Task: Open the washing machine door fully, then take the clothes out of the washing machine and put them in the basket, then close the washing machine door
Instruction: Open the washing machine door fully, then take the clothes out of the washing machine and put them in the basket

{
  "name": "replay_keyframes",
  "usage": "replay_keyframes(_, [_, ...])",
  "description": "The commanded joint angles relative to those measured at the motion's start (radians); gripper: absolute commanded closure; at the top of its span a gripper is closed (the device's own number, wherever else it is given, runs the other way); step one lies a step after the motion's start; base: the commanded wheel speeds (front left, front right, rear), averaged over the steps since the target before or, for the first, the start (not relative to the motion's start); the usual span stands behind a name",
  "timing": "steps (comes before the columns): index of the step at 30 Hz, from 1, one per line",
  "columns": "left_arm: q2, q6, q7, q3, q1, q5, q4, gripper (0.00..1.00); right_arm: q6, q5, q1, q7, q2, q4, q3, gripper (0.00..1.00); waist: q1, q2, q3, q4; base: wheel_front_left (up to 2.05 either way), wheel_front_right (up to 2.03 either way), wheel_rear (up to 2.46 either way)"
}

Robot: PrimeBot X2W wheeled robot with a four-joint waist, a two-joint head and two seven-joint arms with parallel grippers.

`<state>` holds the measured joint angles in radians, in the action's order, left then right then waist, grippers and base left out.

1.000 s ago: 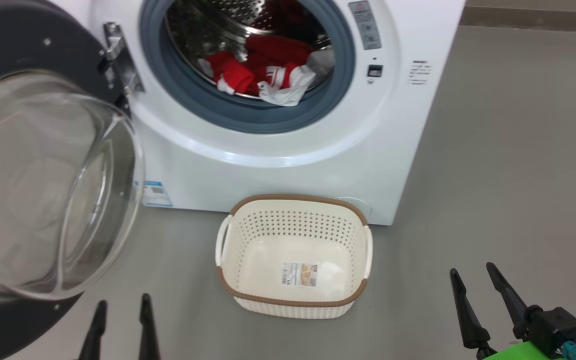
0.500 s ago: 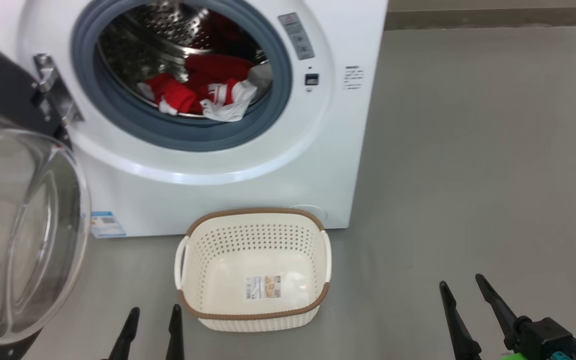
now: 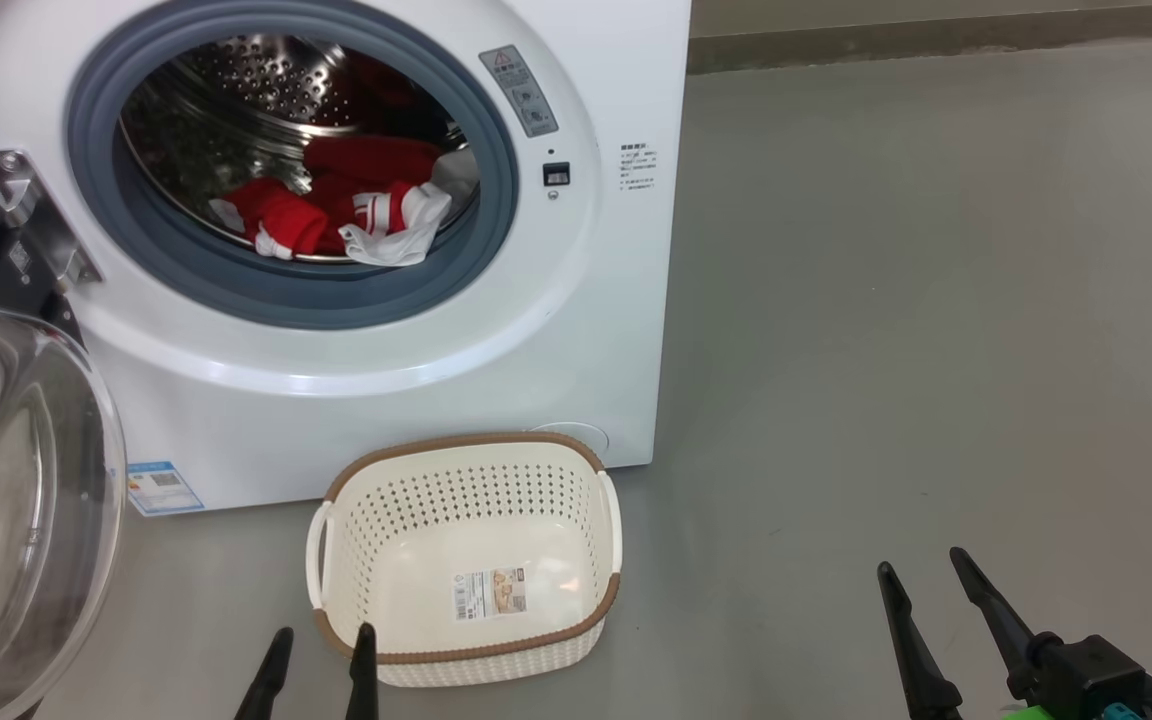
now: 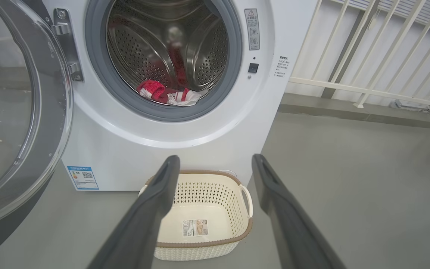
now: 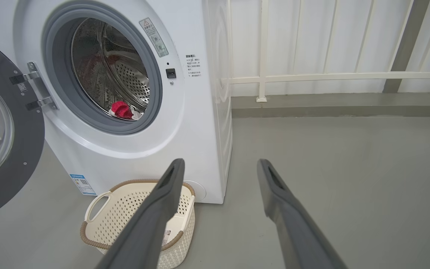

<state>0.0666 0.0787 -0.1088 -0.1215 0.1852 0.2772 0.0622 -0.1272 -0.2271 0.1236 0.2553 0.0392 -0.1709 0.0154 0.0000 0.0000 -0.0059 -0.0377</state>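
Grey floor runs back to a white railing, and the washing machine stands on it with its mouth uncovered. The washing machine door hangs on its hinge at the machine's left side, swung well clear of the opening, its glass bowl bulging toward the robot. I would call step 1 of 3 done, or all but done; whether the door sits at its very limit I cannot tell.

The clothes are all inside: a red heap low at the front of the steel drum, with a white piece drooping over the drum's lip toward the grey-blue rubber ring. Nothing has been lifted out. The basket sits on the floor just in front of the machine, below the opening and a little to its right, and it holds nothing but its own label sticker.

Both arms wait low and back from the machine. The left gripper has its 2 fingers spread wide, pointing over the basket's near rim, and grips nothing. The right gripper is likewise spread and empty, well off to the right over bare floor.

So 2 steps remain as I judge it: moving the garments from drum to basket, likely in more than 1 reach, then swinging the door shut.
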Motion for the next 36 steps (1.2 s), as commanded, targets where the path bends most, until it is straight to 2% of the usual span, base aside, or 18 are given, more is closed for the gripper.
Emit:
replay_keyframes(1, [0.006,0.000,-0.014,0.027,-0.044,0.007,0.019,0.00,-0.003,0.009,-0.008,0.006,0.011,0.026,0.025,0.00,0.0000,0.0000,-0.001,-0.004,0.00,0.00,0.00])
replay_keyframes(36, [0.024,0.033,-0.032,0.009,-0.065,-0.004,-0.025,0.00,-0.003,0.001,-0.013,0.006,0.011,0.017,0.027,0.00,0.0000,0.0000,-0.011,-0.002,0.00,0.00,0.00])
